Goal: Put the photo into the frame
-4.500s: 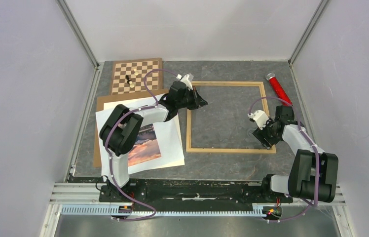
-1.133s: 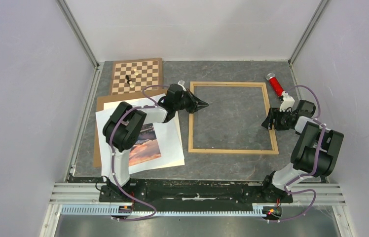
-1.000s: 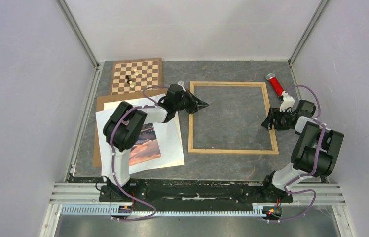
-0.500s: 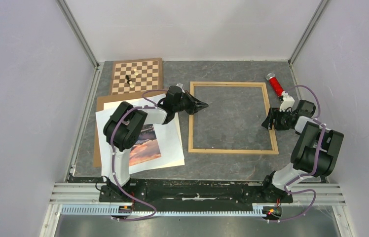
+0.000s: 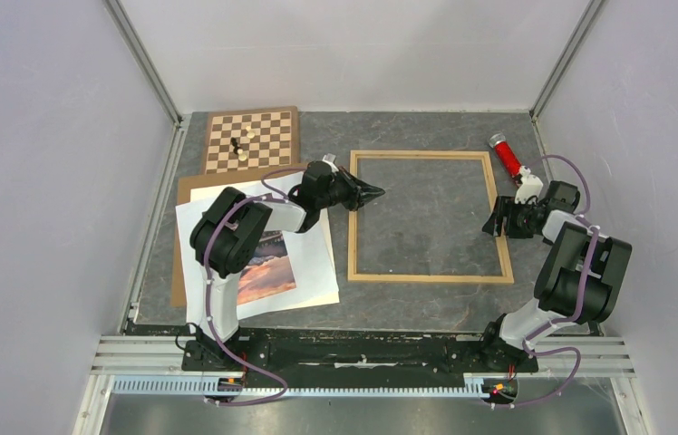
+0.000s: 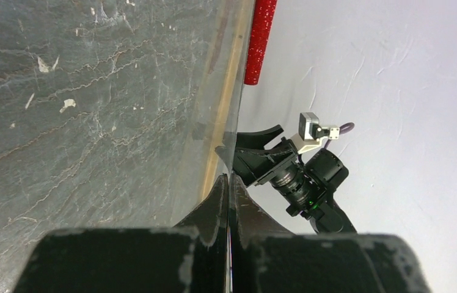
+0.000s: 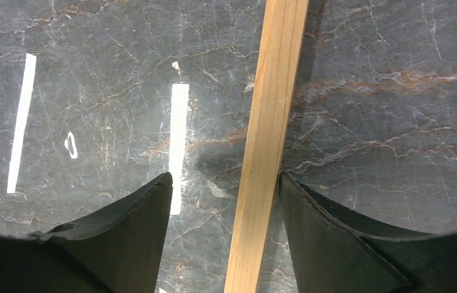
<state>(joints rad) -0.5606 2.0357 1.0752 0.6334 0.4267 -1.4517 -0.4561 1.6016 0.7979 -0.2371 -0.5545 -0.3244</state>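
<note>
The light wood frame [image 5: 426, 277] lies flat at the table's middle, and its right bar [image 7: 270, 122] shows in the right wrist view. My right gripper [image 5: 498, 222] is open and straddles that bar [image 7: 225, 177], with its right finger against the bar's outer side. My left gripper [image 5: 373, 192] reaches over the frame's left bar. It is shut [image 6: 228, 180] on a thin clear sheet that covers the frame's opening. The sunset photo [image 5: 267, 270] lies on white sheets [image 5: 315, 263] to the left, partly hidden under my left arm.
A brown backing board [image 5: 179, 272] lies under the white sheets. A chessboard [image 5: 263, 136] with a few pieces is at the back left. A red tube [image 5: 509, 159] lies beyond the frame's right corner and also shows in the left wrist view [image 6: 259, 43]. Walls enclose three sides.
Since 4.5 s ago my right arm has swung outward to the frame's right bar, and the frame has slid slightly right. Over the last second almost nothing has moved.
</note>
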